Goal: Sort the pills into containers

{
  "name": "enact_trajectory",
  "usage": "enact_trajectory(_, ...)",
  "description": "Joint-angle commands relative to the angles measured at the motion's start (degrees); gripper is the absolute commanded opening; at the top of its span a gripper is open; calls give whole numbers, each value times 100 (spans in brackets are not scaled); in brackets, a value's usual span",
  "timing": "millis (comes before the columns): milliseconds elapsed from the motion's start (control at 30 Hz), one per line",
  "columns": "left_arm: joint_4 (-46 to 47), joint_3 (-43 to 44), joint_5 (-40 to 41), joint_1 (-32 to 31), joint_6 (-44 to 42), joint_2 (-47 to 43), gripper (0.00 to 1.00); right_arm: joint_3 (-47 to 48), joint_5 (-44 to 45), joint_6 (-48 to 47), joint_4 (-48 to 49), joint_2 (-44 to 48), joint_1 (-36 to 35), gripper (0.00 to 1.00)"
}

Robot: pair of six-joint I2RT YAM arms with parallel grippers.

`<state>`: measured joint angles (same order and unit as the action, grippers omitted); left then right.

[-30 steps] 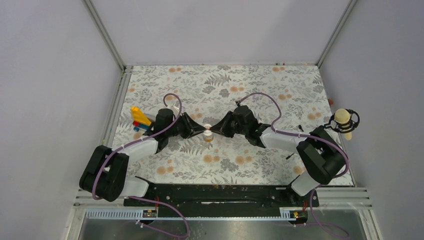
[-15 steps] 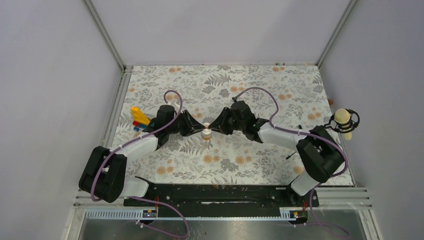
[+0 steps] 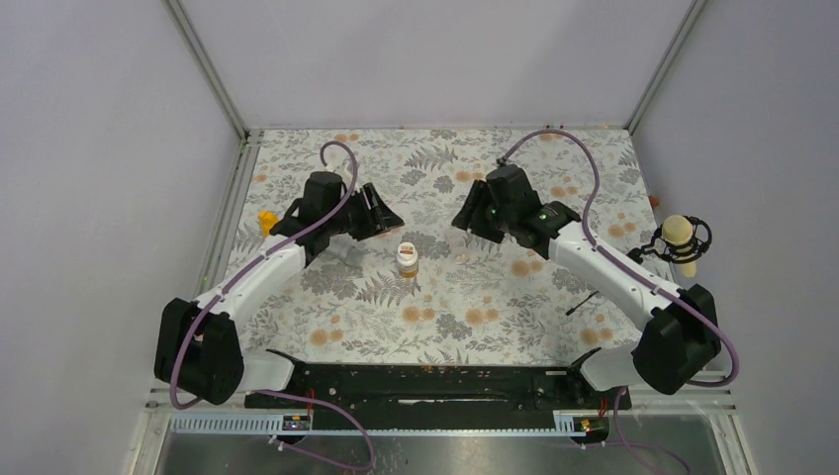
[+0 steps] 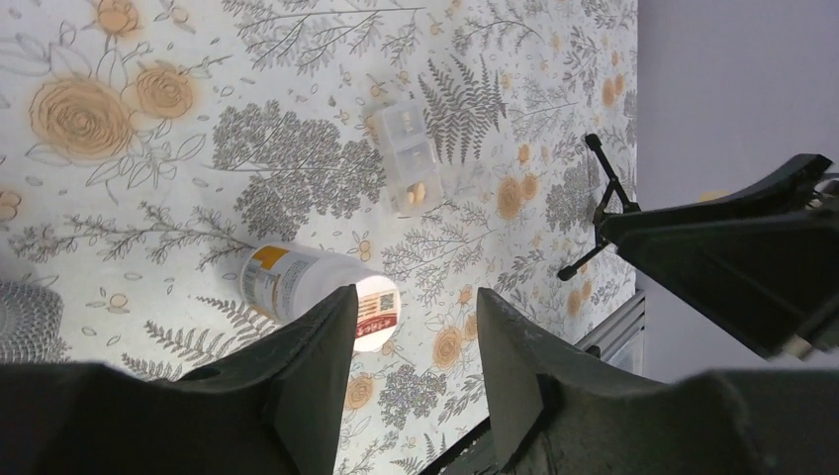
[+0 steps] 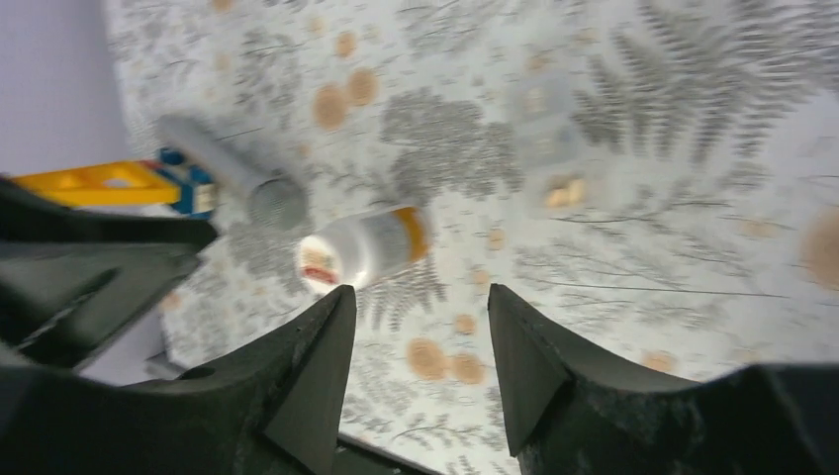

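Observation:
The amber pill bottle point(image 3: 407, 259) with its white cap stands upright mid-table, free of both grippers. My left gripper point(image 3: 384, 212) hangs open up and to its left, my right gripper point(image 3: 464, 219) open up and to its right. In the left wrist view the bottle point(image 4: 297, 282) shows partly behind the left finger, and the gripper point(image 4: 416, 294) holds nothing. A clear container point(image 4: 411, 158) beyond it has orange pills point(image 4: 417, 191) in one compartment. The right wrist view is blurred: bottle point(image 5: 361, 247), clear container point(image 5: 552, 148), empty open gripper point(image 5: 419, 290).
Yellow and blue toy blocks point(image 3: 266, 220) lie at the left edge, also seen as blocks point(image 5: 119, 183). A grey ribbed cylinder point(image 5: 237, 178) lies near them. A thin black tool point(image 3: 582, 302) rests right of centre. A microphone point(image 3: 679, 242) sits at the right wall.
Both grippers were closed at the bottle a second ago. They have opened and drawn back up and outward. The bottle now stands alone.

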<state>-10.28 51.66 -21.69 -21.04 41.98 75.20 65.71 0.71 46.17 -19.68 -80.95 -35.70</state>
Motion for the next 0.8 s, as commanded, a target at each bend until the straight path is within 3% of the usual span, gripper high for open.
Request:
enact_trajectory(0,-221,632,-297,-106,-429,207,48,-192,625,-504,-1009,169,330,56)
enact_trajectory(167,-433,1309,-191,-505,-543,989,51,-418,760,-489,-1281,-37,797,42)
enact_trajectory(400,-1177,2803,-525,-843,-471,2876,53,-205,845,-733,-1331,-700,963,41)
enact_trajectory(767,-409,2780,-110,-1350,-13,4005,57,-87,92,-908,-570,-1534,1035,43)
